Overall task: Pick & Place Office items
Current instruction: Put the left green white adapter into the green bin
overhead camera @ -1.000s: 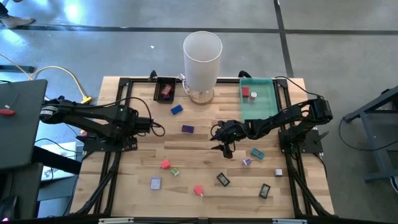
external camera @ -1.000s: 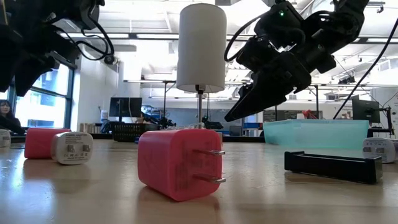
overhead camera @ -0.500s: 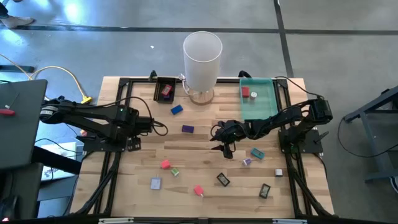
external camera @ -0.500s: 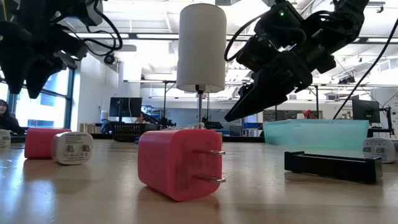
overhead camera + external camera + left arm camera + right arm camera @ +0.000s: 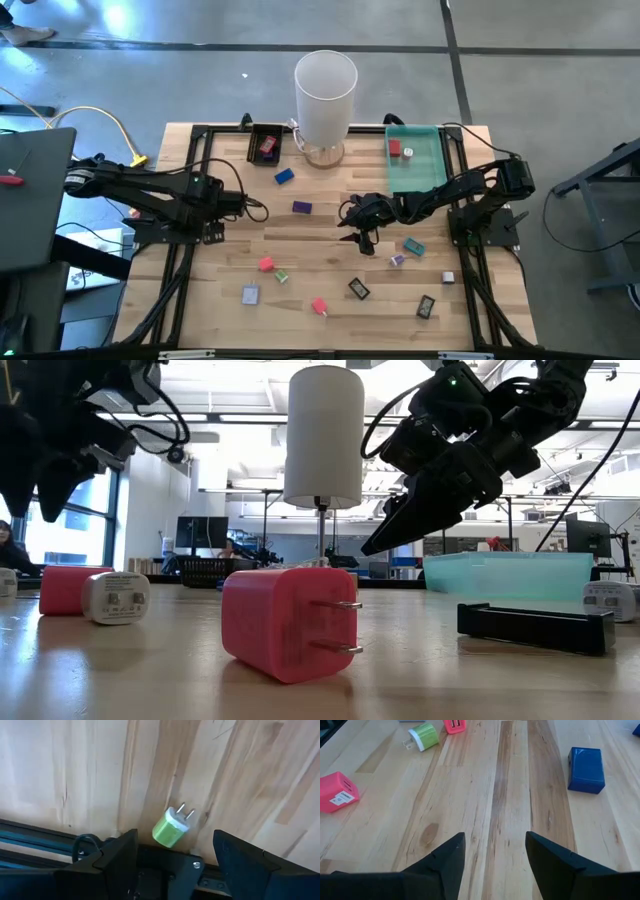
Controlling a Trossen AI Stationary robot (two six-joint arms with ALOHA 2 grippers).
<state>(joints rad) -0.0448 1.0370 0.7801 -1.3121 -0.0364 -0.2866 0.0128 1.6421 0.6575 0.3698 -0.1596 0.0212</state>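
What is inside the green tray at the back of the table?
The green tray holds a red piece and a small white piece near its far end. The right arm covers its near corner, hiding anything there.

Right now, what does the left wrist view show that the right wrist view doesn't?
Only the left wrist view: a black frame rail along the table edge, right beside a green plug adapter, seen between the open left end effector fingers. Only the right wrist view: a blue block, a pink block and a smaller pink piece, beyond the open, empty right end effector. Both: a green plug adapter, a different one in each, and bare wooden table.
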